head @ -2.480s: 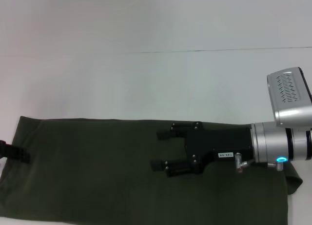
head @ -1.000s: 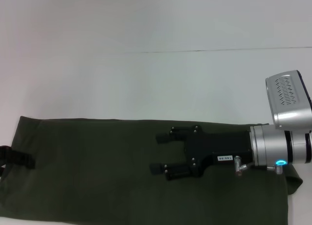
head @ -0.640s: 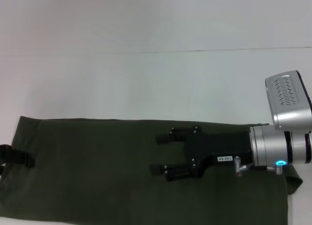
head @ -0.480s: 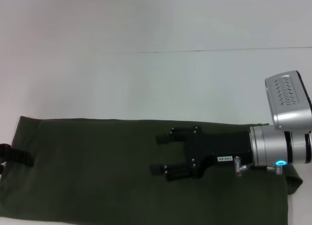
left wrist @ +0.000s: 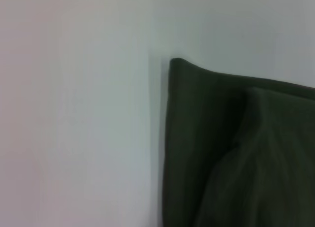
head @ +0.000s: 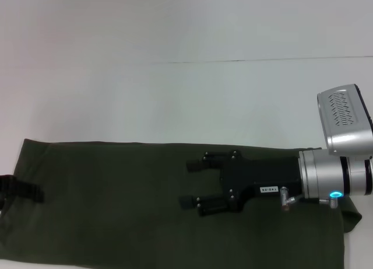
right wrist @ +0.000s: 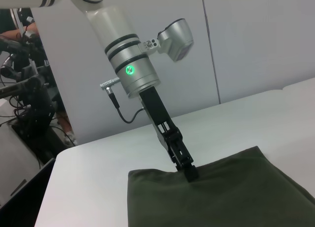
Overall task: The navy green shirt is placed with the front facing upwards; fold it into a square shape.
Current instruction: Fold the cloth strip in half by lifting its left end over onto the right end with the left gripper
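From the head camera, little has moved in the last couple of seconds. My right gripper (head: 191,184) hangs over the middle of the shirt (head: 116,210) with its fingers apart and nothing between them, much as it did a moment ago. The change is on the far left: my left gripper (head: 20,190) has crept a little further in along the shirt's left end. The shirt lies as a long dark green band across the near part of the white table (head: 175,94), already narrowed lengthwise, with no lettering showing. I judge the left arm is moving in to grip that end before it carries it across toward the right, which would shorten the band toward a square. The table top is plain white with a thin seam running across it further back.

In the left wrist camera I see only a corner of the shirt (left wrist: 221,153) against the table (left wrist: 74,113), with a soft crease running through the cloth. No fingers show here.

The right wrist camera looks across at the left arm. Its left gripper (right wrist: 189,172) comes down at a slant onto the shirt's (right wrist: 221,197) edge, fingers still open at the cloth there. Behind the table (right wrist: 93,187) are pale wall panels, and to one side some dark equipment and cables.
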You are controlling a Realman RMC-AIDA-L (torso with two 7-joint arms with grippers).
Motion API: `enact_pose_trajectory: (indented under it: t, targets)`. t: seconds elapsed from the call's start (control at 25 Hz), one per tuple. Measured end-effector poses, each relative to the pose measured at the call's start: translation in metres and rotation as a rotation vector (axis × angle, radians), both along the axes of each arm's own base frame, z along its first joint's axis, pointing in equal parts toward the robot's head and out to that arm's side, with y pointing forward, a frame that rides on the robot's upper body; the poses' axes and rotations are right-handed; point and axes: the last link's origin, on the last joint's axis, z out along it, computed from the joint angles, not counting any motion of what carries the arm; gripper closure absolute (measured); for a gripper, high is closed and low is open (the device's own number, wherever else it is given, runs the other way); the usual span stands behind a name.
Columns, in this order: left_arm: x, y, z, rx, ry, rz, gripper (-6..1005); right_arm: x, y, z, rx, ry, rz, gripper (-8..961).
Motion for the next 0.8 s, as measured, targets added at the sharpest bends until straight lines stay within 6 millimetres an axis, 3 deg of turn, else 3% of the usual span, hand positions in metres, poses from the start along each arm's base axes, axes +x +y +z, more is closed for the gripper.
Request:
enact_pose_trajectory:
  t: [0.8]
  targets:
    - [0.011,0.001,-0.009,-0.053,-0.078,0.013,185,0.0,0.0,0.001,0.002,0.001,-0.001,88]
